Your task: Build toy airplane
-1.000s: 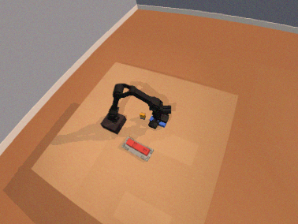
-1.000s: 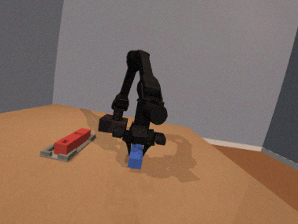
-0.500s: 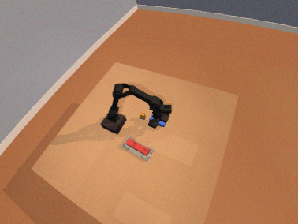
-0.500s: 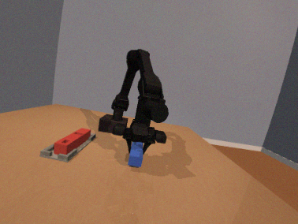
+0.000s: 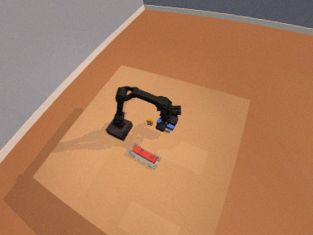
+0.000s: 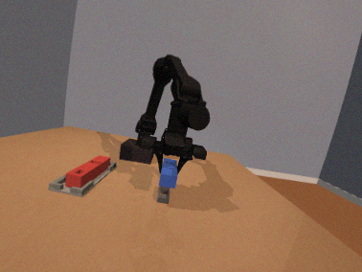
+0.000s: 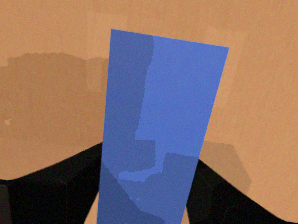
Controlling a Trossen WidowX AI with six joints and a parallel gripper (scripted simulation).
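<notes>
The blue wing (image 5: 170, 127) (image 6: 168, 179) (image 7: 175, 95) is between the fingers of my gripper (image 5: 166, 124) (image 6: 169, 168) (image 7: 147, 152), which is shut on it. The wing is level and raised above a small grey stand (image 6: 163, 197). Its tab is not visible. The red fuselage (image 5: 145, 154) (image 6: 88, 171) lies lengthwise in the grey cradle (image 5: 152, 165) (image 6: 80, 191) and looks flat, with its sockets facing up. The yellow tail fin (image 5: 149, 121) stands between the arm's base and my gripper in the top view; it is hidden in the exterior view.
The arm's dark base (image 5: 119, 130) (image 6: 136, 151) stands behind the cradle and the tail fin. The tail fin is close to the gripper on its base side. Walls stand well beyond the light mat (image 5: 186, 186).
</notes>
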